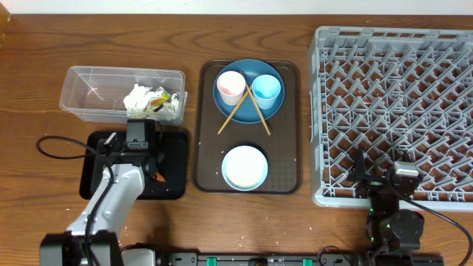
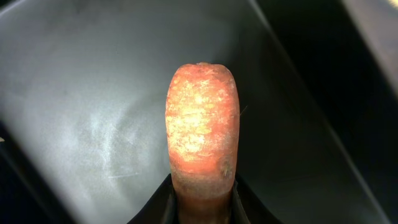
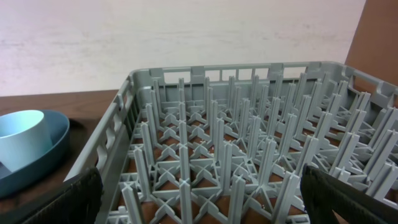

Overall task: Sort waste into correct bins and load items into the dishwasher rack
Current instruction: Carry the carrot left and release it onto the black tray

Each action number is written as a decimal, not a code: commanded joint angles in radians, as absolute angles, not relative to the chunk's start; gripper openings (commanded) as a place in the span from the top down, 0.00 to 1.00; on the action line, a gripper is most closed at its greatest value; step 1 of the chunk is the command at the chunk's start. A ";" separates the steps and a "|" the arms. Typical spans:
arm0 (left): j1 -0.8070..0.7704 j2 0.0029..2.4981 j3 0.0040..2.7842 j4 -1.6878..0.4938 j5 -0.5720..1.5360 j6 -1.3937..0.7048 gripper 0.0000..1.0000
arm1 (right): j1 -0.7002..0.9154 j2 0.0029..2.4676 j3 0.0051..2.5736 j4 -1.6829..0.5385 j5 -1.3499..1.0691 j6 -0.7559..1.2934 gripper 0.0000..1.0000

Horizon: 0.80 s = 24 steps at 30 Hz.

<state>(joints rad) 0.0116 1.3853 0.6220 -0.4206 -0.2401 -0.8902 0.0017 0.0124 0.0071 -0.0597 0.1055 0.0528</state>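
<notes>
The left gripper [image 2: 202,198] clamps a stubby, rough-skinned orange carrot [image 2: 202,118] over the smooth black tray [image 2: 87,106]. The right gripper [image 3: 205,202] gapes wide at the grey lattice rack [image 3: 236,118].

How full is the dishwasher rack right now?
Empty. The dishwasher rack shows only bare pegs in the overhead and right wrist views; nothing sits in it.

Your left arm [image 1: 111,193] has a pale grey link, black wrist and black cable; your right gripper [image 3: 214,202] shows dark, textured jaws.
</notes>
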 commanded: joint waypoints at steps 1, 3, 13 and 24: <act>0.018 1.408 0.622 -0.416 -0.286 -0.904 0.79 | 0.016 0.009 0.005 -0.063 0.112 0.067 0.01; 0.024 1.414 0.622 -0.416 -0.298 -0.904 0.78 | 0.016 0.009 0.005 -0.063 0.112 0.067 0.01; 0.044 1.396 0.623 -0.417 -0.298 -0.892 0.37 | 0.016 0.009 0.005 -0.063 0.112 0.067 0.01; 0.036 1.164 0.635 -0.474 -0.263 -0.753 0.29 | 0.016 0.009 0.005 -0.063 0.112 0.067 0.01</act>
<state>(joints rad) 0.0383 1.2411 0.6220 -0.4572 -0.2745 -0.8421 0.0017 0.0124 0.0071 -0.0597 0.1055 0.0528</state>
